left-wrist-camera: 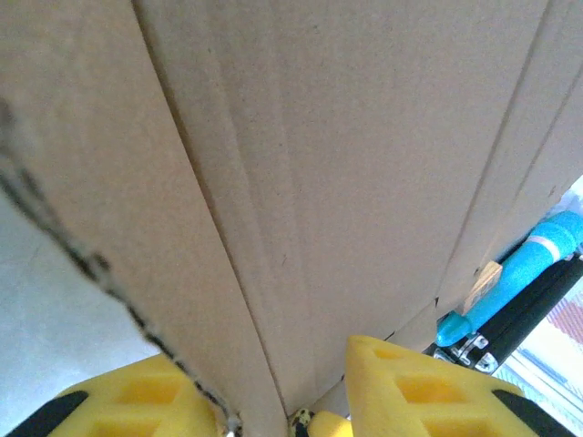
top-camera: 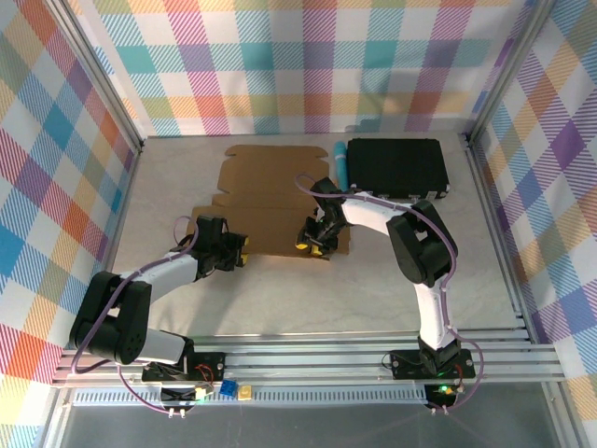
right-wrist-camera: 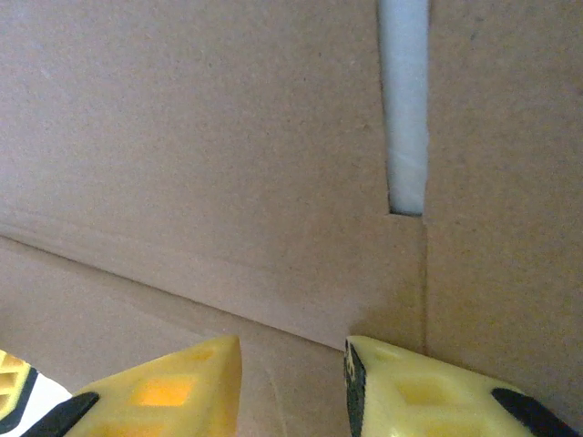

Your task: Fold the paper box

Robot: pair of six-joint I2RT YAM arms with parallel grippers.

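The paper box (top-camera: 270,191) lies flat and unfolded in the middle of the table, brown with creased panels. My left gripper (top-camera: 240,254) is at its near left corner. In the left wrist view the box's (left-wrist-camera: 346,182) worn edge crosses over one yellow finger (left-wrist-camera: 127,401) and runs down between it and the other; my left gripper (left-wrist-camera: 264,357) is still closing on the sheet. My right gripper (top-camera: 311,246) is over the near right part of the box. Its jaws (right-wrist-camera: 293,344) stand partly apart, tips against the cardboard (right-wrist-camera: 228,164) beside a crease and a slot, pinching nothing.
A black rectangular case (top-camera: 396,166) lies at the back right, with a blue pen-like thing (top-camera: 340,161) between it and the box; both also appear at the left wrist view's right edge (left-wrist-camera: 533,264). Metal frame posts and plaid walls enclose the table.
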